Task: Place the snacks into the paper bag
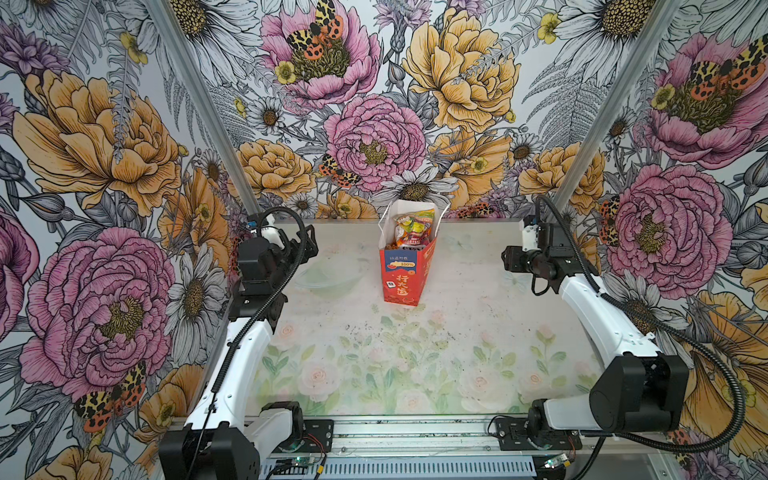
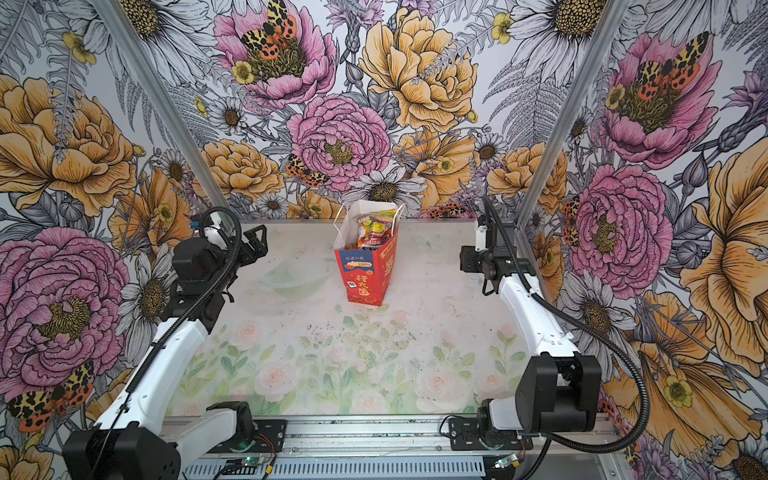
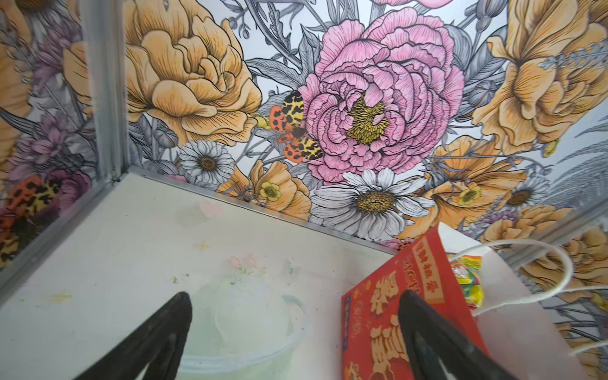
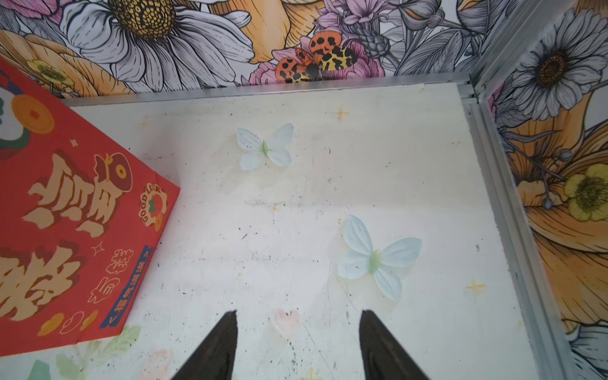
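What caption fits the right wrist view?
Right gripper open and empty over the tabletop, red paper bag beside it, pale butterfly prints ahead.

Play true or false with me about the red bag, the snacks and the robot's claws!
1. The paper bag stands upright. True.
2. The snacks are inside it. True.
3. The left gripper holds a snack. False: it is open and empty.
4. The right gripper touches the bag. False: it is open and well apart from it.
5. A clear bowl sits beside the bag. True.
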